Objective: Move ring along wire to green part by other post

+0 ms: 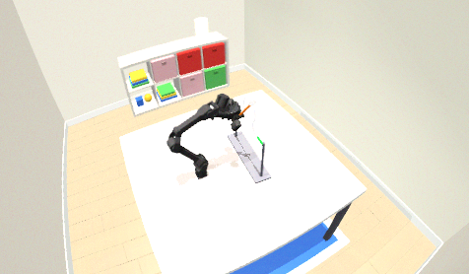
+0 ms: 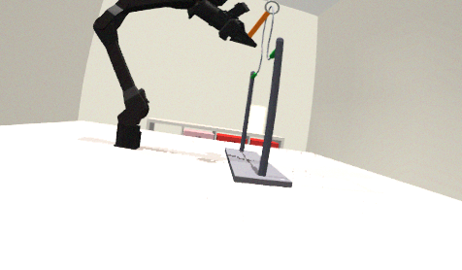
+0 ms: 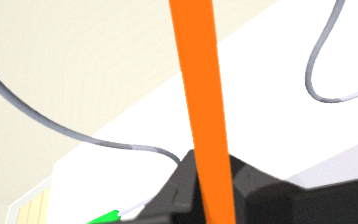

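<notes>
My gripper (image 1: pixel 239 115) (image 2: pixel 252 40) (image 3: pixel 202 155) is shut on the lower end of the orange handle (image 1: pixel 244 109) (image 2: pixel 259 24) (image 3: pixel 202 85), which slants up to the ring. The ring (image 2: pixel 278 8) is at the top of the wire's tall bend in the exterior view, and the wire seems to pass through it. The grey wire (image 2: pixel 261 53) (image 3: pixel 40 117) runs beside the handle. A green part (image 1: pixel 260 141) (image 2: pixel 273 54) is at the near post (image 1: pixel 262 160) (image 2: pixel 273 107); another green part (image 2: pixel 253 76) is at the far post (image 2: pixel 247 112). The ring is outside the wrist view. Contact with the wire cannot be told.
Both posts stand on a grey base (image 1: pixel 263 179) (image 2: pixel 260 182) on the white table (image 1: pixel 198 222). In the wrist view the wire curves on both sides of the handle, and one stretch passes behind the fingertips. A shelf (image 1: pixel 173 47) stands beyond the table.
</notes>
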You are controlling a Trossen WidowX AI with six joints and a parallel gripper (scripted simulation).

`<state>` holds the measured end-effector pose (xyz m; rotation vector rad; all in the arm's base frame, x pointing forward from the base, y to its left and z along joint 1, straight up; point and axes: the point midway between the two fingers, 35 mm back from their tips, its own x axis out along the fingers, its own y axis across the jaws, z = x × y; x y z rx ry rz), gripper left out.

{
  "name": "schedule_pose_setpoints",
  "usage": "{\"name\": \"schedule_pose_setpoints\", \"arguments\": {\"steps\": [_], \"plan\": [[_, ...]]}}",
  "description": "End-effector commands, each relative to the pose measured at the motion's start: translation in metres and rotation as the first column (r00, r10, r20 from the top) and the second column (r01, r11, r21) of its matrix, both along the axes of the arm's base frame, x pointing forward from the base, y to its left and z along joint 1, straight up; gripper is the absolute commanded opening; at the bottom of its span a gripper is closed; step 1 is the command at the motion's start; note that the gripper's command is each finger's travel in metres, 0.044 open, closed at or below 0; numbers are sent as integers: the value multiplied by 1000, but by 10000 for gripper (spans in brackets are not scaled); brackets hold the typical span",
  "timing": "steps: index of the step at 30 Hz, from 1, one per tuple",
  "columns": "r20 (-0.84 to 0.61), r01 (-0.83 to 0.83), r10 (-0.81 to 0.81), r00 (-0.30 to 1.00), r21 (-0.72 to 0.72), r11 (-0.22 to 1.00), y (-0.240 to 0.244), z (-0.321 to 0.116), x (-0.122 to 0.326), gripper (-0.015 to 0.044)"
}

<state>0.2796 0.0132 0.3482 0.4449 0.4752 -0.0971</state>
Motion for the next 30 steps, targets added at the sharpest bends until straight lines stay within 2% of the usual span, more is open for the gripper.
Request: {"name": "schedule_pose_setpoints", "arguments": {"steps": [1, 30], "plan": [[2, 4, -4, 1000, -66, 998, -3, 2, 0, -150], [-27, 2, -15, 1000, -439, 898, -17, -1, -2, -150]]}}
